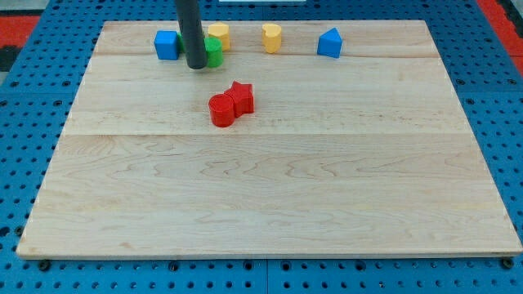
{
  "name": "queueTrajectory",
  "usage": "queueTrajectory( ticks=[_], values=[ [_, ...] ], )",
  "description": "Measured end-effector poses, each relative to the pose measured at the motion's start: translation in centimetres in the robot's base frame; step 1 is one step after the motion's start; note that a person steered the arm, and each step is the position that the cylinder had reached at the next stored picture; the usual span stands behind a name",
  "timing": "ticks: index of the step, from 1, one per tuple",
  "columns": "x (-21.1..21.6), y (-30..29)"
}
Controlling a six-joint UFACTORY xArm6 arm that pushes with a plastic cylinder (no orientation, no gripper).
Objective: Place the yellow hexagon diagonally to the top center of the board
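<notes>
Two yellow blocks stand near the view's top edge of the wooden board (270, 204). One yellow block (218, 35) is just behind a green block (213, 51); its shape is partly hidden. The other yellow block (271, 37) stands alone at top centre. The one behind the green block is the hexagon. My tip (197, 64) rests on the board at the green block's left side, between it and a blue cube (167, 45). The rod covers part of the green block.
A blue wedge-like block (329, 42) stands at the top right. A red cylinder (221, 110) and a red star (240, 97) touch each other near the board's middle. A blue pegboard (24, 163) surrounds the board.
</notes>
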State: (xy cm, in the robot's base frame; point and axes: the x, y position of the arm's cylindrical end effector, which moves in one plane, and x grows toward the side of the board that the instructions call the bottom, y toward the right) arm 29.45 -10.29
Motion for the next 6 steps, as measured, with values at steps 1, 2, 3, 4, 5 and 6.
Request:
queueTrajectory(
  ticks=[1, 2, 3, 4, 5, 6],
  values=[
    [-1.6, 0.4],
    [-3.0, 1.4],
    [0.4, 0.1],
    [-0.3, -6.2],
    [-3.2, -10.4],
    [-3.4, -10.0]
  ],
)
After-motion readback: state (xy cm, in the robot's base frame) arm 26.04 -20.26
